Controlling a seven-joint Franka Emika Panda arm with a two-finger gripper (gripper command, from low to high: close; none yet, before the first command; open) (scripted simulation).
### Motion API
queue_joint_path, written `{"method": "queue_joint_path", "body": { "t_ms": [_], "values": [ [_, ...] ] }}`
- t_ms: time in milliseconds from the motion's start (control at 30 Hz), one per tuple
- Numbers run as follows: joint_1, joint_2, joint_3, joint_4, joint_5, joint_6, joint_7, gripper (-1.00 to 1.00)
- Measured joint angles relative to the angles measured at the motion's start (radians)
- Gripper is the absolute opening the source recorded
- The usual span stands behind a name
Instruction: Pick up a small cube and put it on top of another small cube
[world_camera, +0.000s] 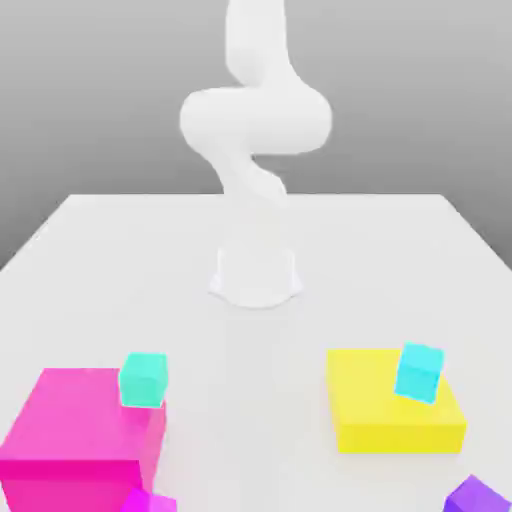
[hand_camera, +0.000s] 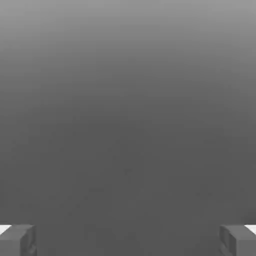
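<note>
Found the purple cube (world_camera: 478, 497) at the table's near edge, untouched. Saw the turquoise cube (world_camera: 143, 380) perched on the big magenta block (world_camera: 75, 430) (a raised target, needing a higher lift). Noted the gripper (hand_camera: 128, 240) wide open, empty.

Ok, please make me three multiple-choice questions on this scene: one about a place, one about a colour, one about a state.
1. The turquoise cube sits: A on the big magenta block; B beside it, apart; C under it.
2. The block carrying the sky-cyan cube is: A green; B yellow; C white.
3. The claw is: A shut on a cube; B shut, empty; C open, empty.
Answers: 1 A, it rests on that block's top. 2 B, its faces are yellow. 3 C, the fingertips stand far apart, nothing between.
</note>
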Motion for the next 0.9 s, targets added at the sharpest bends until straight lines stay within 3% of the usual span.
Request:
{"method": "queue_joint_path", "body": {
  "t_ms": [900],
  "values": [
    [0.192,0.987,0.155,0.114,-0.116,0.23,-0.097,0.0]
  ]
}}
